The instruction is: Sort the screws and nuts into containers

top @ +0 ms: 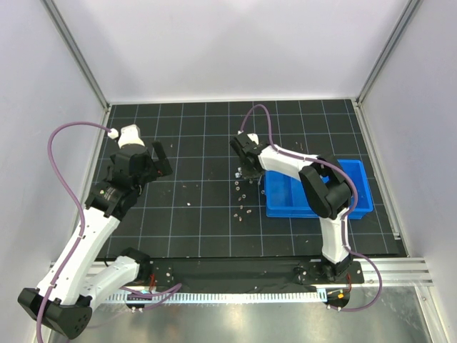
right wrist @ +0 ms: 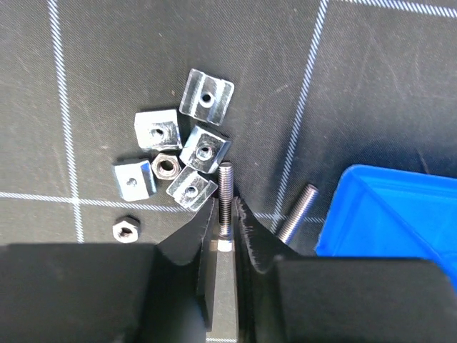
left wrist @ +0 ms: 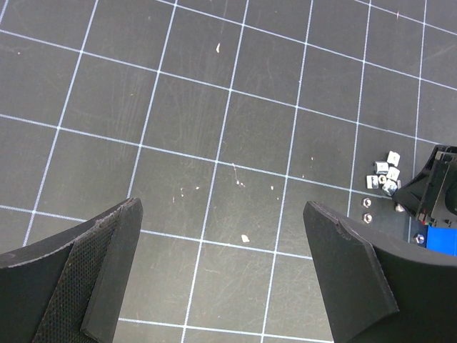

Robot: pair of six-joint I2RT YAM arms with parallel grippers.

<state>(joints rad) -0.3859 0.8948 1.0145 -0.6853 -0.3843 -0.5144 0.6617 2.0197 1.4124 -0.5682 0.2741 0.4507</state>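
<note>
left arm: bent at the elbow; leans over the left side of the mat (top: 207, 214)
left claw (left wrist: 228, 264): wide open; points down at the mat; holds nothing
right arm: reaches out and to the left, over the tray's left end
right claw (right wrist: 226, 214): almost shut; low over the mat; its tips pinch a screw (right wrist: 226, 182), which sticks out past them
nuts (right wrist: 203, 150): a small heap on the mat; just beside the pinched screw's end
other screw (right wrist: 298, 212): lies flat on the mat; between the right claw and the tray's corner
tray (top: 285, 204): blue; on the right side of the mat; partly under the right arm
</note>
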